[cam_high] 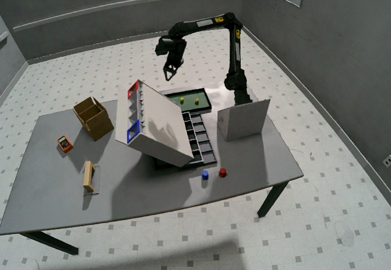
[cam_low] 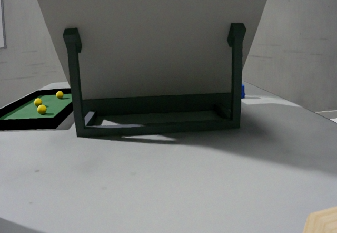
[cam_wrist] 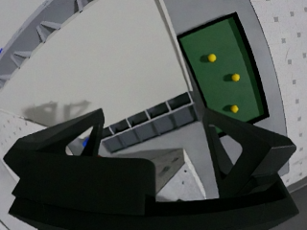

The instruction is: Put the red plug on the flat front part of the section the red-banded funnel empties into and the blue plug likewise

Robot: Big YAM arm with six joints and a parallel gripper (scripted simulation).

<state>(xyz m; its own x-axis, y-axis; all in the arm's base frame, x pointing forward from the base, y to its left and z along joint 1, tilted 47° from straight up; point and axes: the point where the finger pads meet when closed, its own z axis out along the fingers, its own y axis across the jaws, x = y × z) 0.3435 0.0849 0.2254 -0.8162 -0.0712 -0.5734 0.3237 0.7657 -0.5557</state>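
Grey walls and a pale floor dotted with small grey squares surround a grey worktop [cam_high: 151,194] [cam_low: 168,186]. Above it the tool [cam_high: 168,72] [cam_wrist: 153,113] is held with its fingers wide apart and nothing clamped between them. In the wrist view, the row of open sections [cam_high: 199,140] [cam_wrist: 151,126] and part of the sloping cover [cam_high: 160,118] [cam_wrist: 96,62] are framed beyond the fingers.

The red plug [cam_high: 222,172] and the blue plug [cam_high: 205,175] [cam_low: 243,91] are seen standing upright on the worktop, side by side and apart, near the end of the sections by the blue-banded funnel [cam_high: 134,122]. Their long axes cannot be told. No plug is set on a section.

One red plug, one blue plug, one red-banded funnel [cam_high: 137,83] and one blue-banded funnel are counted. Three yellow marbles [cam_high: 197,100] [cam_low: 38,102] [cam_wrist: 235,77] are contained in the green-floored tray [cam_high: 208,100] [cam_low: 29,124] [cam_wrist: 252,62].

The arm [cam_high: 234,49] is raised from behind a grey panel [cam_high: 244,121], bent sharply at its top joint, with its forearm extended over the tray side and its wrist turned downward.
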